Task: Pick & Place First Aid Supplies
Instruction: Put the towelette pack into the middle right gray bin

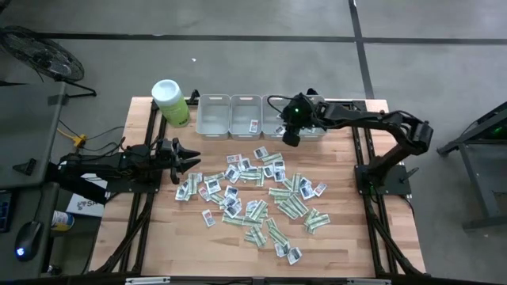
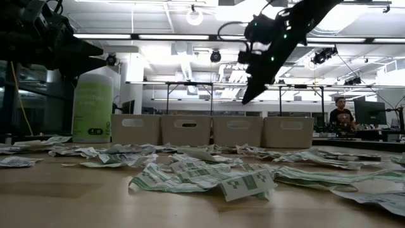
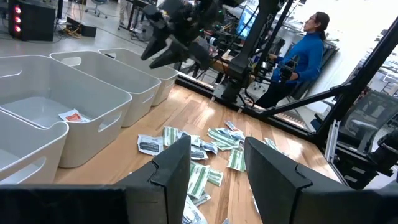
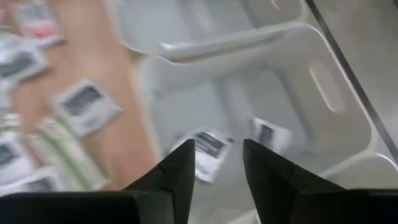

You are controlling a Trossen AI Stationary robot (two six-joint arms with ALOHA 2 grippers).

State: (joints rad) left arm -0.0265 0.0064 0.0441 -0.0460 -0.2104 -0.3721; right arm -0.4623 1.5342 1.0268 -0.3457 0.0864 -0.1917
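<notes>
- Wooden slatted table (image 1: 158, 237) is carrying everything, and the listing is running from left to right in the overhead view.
- Left gripper (image 1: 190, 159) is waiting well above the left side of the table, beside the heap, its jaws standing apart with nothing between them.
- Lime-green plastic canister with a white lid (image 1: 170, 103) is standing at the back left, clear of the sorting.
- Small flat paper packets (image 1: 253, 198), white squares and green-and-white strips, are lying scattered mid-table, likely awaiting sorting.
- Grey rectangular plastic bins (image 1: 230, 115) are lining the back edge, some already holding packets.
- Right gripper (image 1: 291, 138) is hanging over the third bin, jaws parted and empty; a white printed packet (image 4: 208, 149) is lying below, seemingly just dropped.
</notes>
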